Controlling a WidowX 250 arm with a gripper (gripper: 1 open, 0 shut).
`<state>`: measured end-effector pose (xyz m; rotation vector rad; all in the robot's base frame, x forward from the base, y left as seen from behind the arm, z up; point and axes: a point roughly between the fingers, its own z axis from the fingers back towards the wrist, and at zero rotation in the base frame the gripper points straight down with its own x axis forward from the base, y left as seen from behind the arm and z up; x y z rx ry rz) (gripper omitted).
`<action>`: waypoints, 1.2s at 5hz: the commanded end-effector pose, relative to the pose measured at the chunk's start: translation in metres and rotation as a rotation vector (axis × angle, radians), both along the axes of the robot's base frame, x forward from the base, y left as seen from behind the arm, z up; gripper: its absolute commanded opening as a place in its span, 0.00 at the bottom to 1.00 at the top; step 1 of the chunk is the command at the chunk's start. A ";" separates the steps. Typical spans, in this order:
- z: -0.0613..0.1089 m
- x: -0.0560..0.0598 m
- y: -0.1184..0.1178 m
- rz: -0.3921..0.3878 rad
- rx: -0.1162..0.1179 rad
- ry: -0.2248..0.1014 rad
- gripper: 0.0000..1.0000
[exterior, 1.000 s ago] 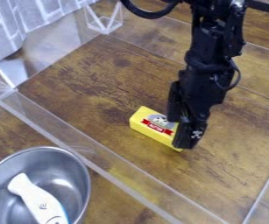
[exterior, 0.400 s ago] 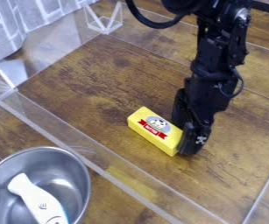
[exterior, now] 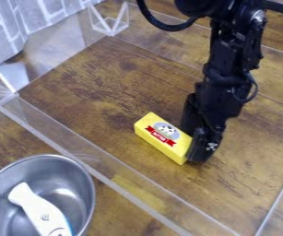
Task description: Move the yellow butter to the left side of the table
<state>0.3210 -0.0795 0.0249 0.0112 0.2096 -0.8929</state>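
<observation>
The yellow butter (exterior: 161,135), a small box with a red and white label, lies flat on the wooden table (exterior: 107,83) a little right of its middle. My black gripper (exterior: 200,147) points down at the butter's right end, low over the table. Its near finger (exterior: 206,145) stands just off the box's right corner, and the other finger is hidden behind it. The jaws stand open, and I cannot tell whether a finger touches the box.
A metal bowl (exterior: 8,189) holding a white object (exterior: 33,205) sits at the bottom left, outside a clear plastic wall (exterior: 70,147) along the table's left and near edges. A grey and white brick-patterned cloth hangs at the top left.
The gripper has edged slightly to the right, so more of the butter's top shows. The butter has turned slightly.
</observation>
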 end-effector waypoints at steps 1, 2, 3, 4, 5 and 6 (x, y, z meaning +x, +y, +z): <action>0.003 0.007 0.008 0.023 -0.012 -0.021 1.00; 0.000 0.008 0.010 0.026 -0.013 -0.017 1.00; -0.004 0.009 0.011 0.028 -0.015 -0.013 1.00; -0.006 0.011 0.012 0.029 -0.016 -0.009 1.00; -0.008 0.012 0.014 0.031 -0.017 -0.005 1.00; -0.010 0.014 0.016 0.032 -0.018 -0.002 1.00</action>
